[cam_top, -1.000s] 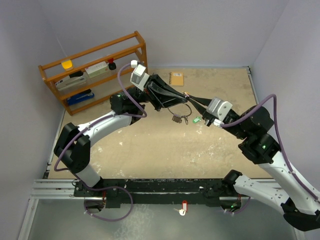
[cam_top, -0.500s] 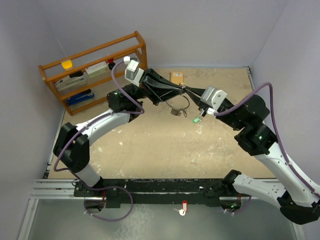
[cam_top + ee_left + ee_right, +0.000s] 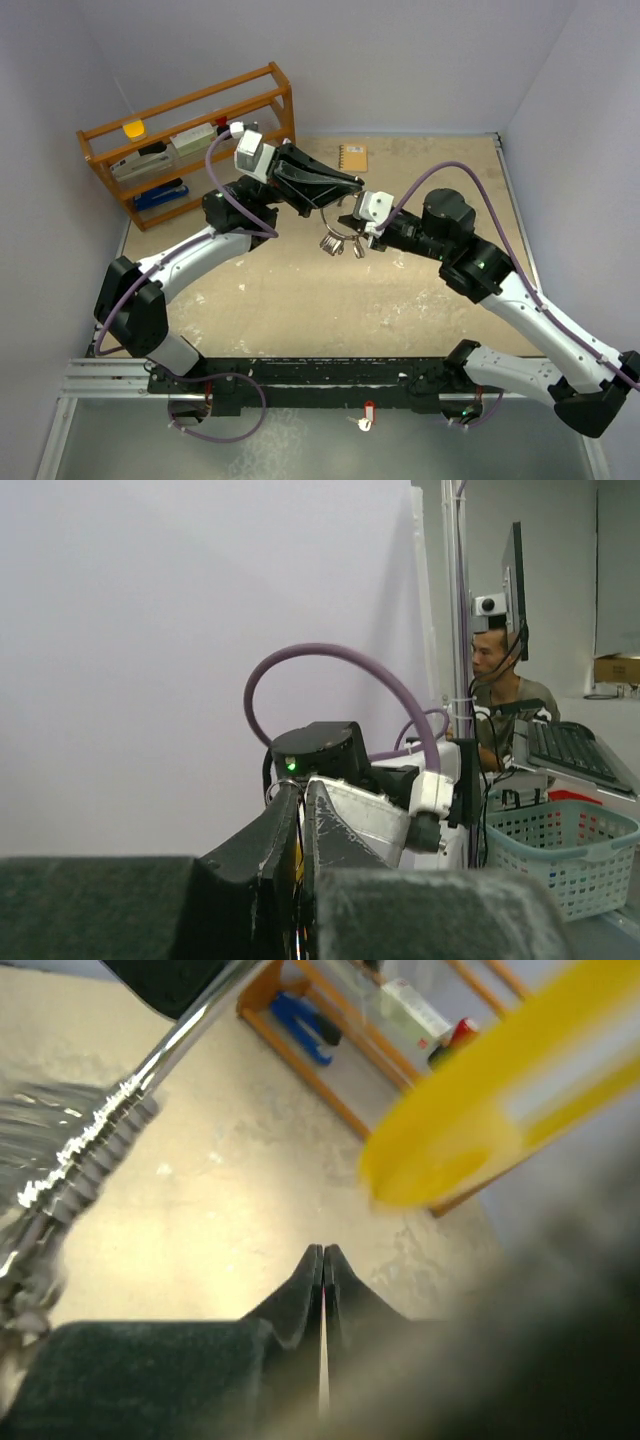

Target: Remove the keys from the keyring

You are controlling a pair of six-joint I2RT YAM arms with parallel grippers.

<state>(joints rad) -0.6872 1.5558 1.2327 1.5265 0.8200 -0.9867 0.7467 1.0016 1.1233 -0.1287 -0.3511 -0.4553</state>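
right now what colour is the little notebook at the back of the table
The notebook is tan-orange; the top external view shows it best.

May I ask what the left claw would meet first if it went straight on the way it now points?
Most likely the right arm's wrist, straight ahead of the shut left claw in the left wrist view; depth is unclear, but the top view shows them close.
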